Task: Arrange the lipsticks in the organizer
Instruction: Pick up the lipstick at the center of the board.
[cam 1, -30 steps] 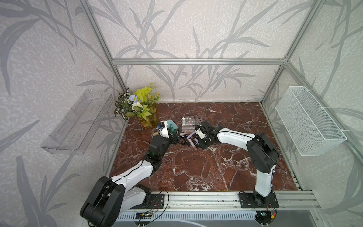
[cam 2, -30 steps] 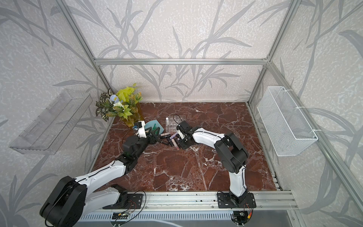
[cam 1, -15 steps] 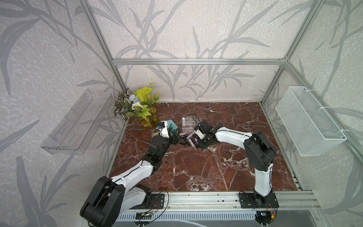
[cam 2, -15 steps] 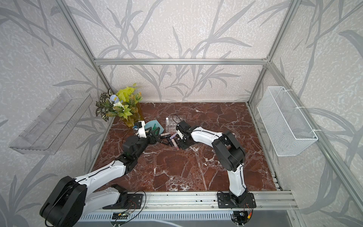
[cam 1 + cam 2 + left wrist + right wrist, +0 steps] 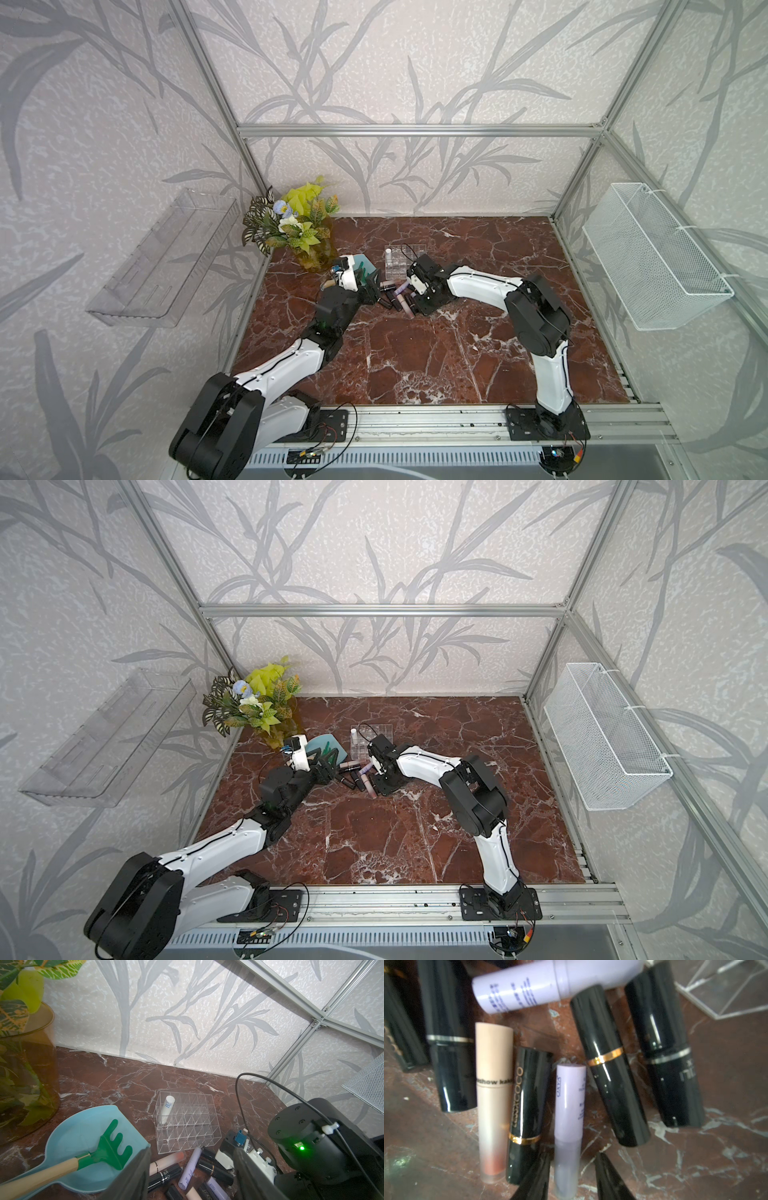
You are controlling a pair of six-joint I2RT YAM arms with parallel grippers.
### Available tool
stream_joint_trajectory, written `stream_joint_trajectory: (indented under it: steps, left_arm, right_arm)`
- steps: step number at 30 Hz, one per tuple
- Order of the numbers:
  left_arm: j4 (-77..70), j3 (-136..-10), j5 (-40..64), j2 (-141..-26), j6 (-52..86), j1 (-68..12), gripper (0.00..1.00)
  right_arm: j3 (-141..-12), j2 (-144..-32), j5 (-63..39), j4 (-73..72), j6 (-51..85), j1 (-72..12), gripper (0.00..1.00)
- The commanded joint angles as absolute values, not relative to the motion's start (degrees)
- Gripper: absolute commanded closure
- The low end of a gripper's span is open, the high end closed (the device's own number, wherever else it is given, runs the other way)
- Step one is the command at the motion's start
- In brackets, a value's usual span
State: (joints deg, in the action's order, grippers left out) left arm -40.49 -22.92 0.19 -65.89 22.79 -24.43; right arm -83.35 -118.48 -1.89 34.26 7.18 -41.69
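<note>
Right gripper (image 5: pixel 572 1155) part open, jaws straddling a small lilac lipstick (image 5: pixel 569 1101), no contact yet; judged lined up to pinch across the barrel. Remaining lipsticks (image 5: pixel 395 293) lie on the tabletop (image 5: pixel 415 353) just beside the organizer (image 5: pixel 187 1124). One white lipstick (image 5: pixel 167 1108) stands in a corner compartment. Left gripper (image 5: pixel 191 1153) wide open, empty, above the pile.

The right arm (image 5: pixel 536 309) is swinging its elbow toward nine o'clock, with the right gripper (image 5: pixel 412 306) creeping likewise over the lipsticks (image 5: pixel 392 293).

Both arms stretch in toward the organizer (image 5: pixel 405 262).
Beside it the left gripper (image 5: pixel 191 1150) gapes wide; the right gripper (image 5: pixel 570 1167) points down, jaws narrowly parted.
</note>
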Motion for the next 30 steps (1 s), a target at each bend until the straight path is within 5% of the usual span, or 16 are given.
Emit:
stream_joint_trajectory:
  steps: [1,8,19,24,30]
  left_arm:
    - [-39.9,-24.5,0.7,-65.2,22.9,-24.3,0.35]
    - [-39.8,-24.5,0.4,-65.2,22.9,-24.3,0.35]
    - [-38.1,-26.2,1.2,-67.1,22.9,-24.3,0.34]
    - [-34.6,-28.7,2.8,-67.7,22.2,-24.3,0.13]
    - [-30.3,-33.1,14.1,-66.4,24.8,-22.3,0.06]
  right_arm:
    - [-84.5,-120.1,-0.8,37.1,6.4,-42.4,0.66]
    - [-82.7,-118.0,-0.6,35.4,6.5,-42.5,0.79]
    - [-77.6,-110.6,0.8,31.1,6.8,-42.4,0.84]
    - [-72.7,-103.3,1.7,27.8,7.0,-42.5,0.84]
    - [-67.8,-93.0,0.2,26.0,7.9,-42.4,0.84]
